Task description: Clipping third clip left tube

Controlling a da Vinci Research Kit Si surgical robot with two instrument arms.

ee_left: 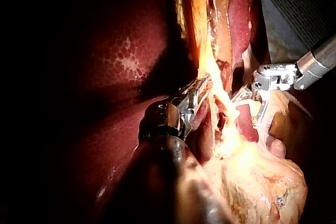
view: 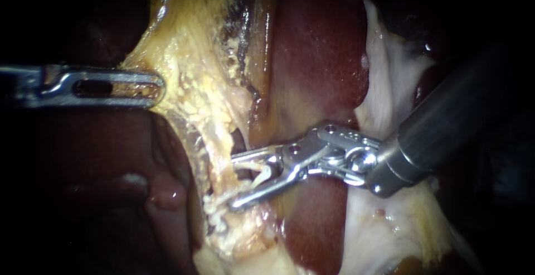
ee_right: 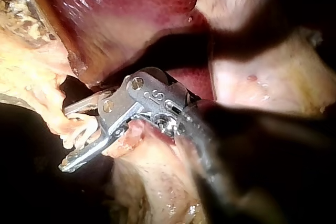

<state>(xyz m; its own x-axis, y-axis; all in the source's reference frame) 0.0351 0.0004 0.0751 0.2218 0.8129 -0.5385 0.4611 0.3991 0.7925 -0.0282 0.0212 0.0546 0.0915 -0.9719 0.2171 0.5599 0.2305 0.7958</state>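
Endoscope view: left instrument (view: 156, 88) entered from the left, lying level. Its slotted jaws were closed on the edge of the yellow tissue (view: 195, 68), which tented toward them. Left wrist view agreed: left instrument (ee_left: 199, 90) clamped a bright yellow band of that tissue.

Right instrument (view: 234, 180) entered from the right, shaft sloping down toward the middle. Its jaws stood apart with a clear gap, one above and one below a white clip. The clip was held open in the gap, just below a dark opening in the yellow tissue. Could not tell whether either jaw pressed on the tube.

Right wrist view: right instrument (ee_right: 68, 137) likewise gaped, with the white clip between the jaws, toward their tips.

Liver (view: 323, 57), dark red and glossy, lay behind the right instrument's jaws, with whitish tissue just beside it under the shaft. The two instruments were well apart.
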